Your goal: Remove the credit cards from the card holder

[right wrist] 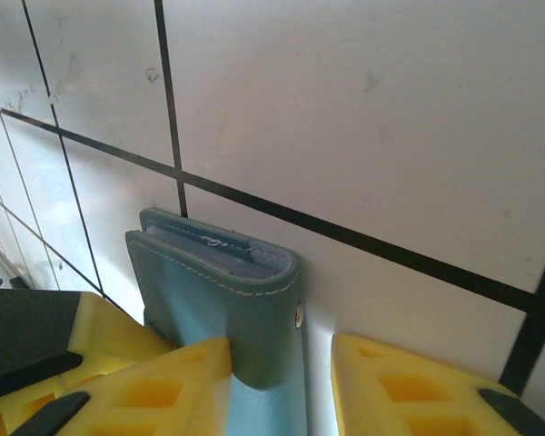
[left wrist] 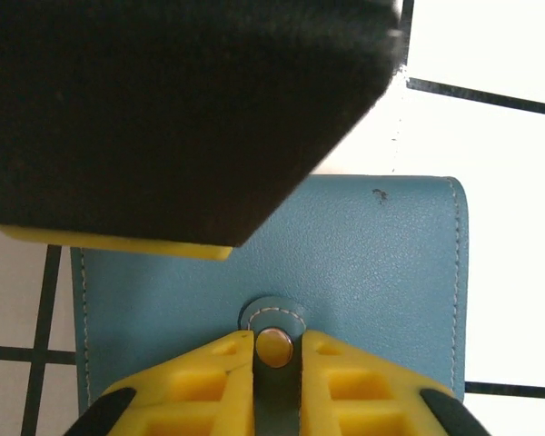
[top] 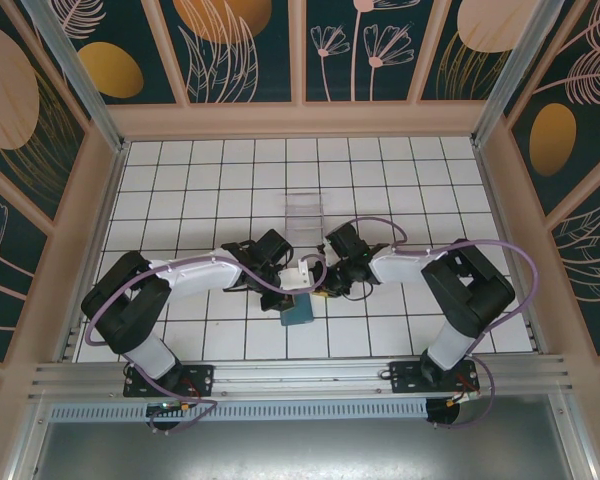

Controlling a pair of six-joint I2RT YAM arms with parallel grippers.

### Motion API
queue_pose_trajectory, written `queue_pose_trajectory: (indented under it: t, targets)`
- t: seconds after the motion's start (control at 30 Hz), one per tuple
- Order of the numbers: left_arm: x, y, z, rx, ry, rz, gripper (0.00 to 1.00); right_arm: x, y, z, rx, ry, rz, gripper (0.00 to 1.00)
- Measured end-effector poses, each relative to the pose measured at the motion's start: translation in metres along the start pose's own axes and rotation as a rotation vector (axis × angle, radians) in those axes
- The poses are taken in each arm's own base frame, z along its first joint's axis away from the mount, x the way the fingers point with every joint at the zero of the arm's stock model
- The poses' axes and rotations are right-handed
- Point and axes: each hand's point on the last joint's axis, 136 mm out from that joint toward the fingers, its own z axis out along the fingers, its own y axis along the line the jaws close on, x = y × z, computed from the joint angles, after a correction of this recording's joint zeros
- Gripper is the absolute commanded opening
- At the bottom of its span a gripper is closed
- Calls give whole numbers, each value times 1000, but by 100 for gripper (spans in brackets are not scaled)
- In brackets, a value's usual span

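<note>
Card holder [left wrist: 372, 263]: left end effector [left wrist: 275, 350] closing on tab [left wrist: 272, 313]; right end effector [right wrist: 277, 352] spread astride it.

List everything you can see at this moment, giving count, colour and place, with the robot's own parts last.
flat slate-blue leather-look bifold wallet: one, blue, folded shut, on the tiles between the two grippers.
clear transparent plastic box: one, colourless, on the tiles beyond the grippers, apart from the wallet.
white tiled table: one, white with dark lines, under everything.
painted wall panels: several, dark teal with orange and pink plant shapes, on three sides.
aluminium rail: one, silver, near edge, bearing both arm bases.
left arm: one, black and white, reaching inward.
right arm: one, black and white, reaching inward.
left gripper: one, yellow fingers, closing on the wallet's snap tab.
right gripper: one, yellow fingers, open astride the wallet's edge.
</note>
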Motion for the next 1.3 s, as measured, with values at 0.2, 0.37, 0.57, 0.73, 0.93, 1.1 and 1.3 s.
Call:
queue_pose_trajectory:
  t: [0.2, 0.37, 0.57, 0.73, 0.93, 1.1, 1.3]
  targets:
    - [0, 0, -1, -9, -13, 6, 9, -1, 3, 1, -23, -2, -2, 20]
    - [1, 1, -3, -33, -26, 15, 7, -1, 3, 0, -26, -5, -3, 13]
    - [0, 4, -11, -83, -56, 26, 2, -3, 5, -1, -30, -12, -2, 2]
    - [-4, 6, -22, -128, -93, 28, 0, -6, -1, -7, -20, -38, 8, 0]
    - [-8, 8, -30, -171, -133, 21, 8, -7, -6, -12, -7, -53, 21, 0]
    - [-12, 18, -38, -235, -155, -33, 35, -10, -8, -18, 10, -74, 25, 1]
    - [-23, 42, -55, -359, -203, -225, 52, -9, -14, -21, 42, -82, 35, 12]
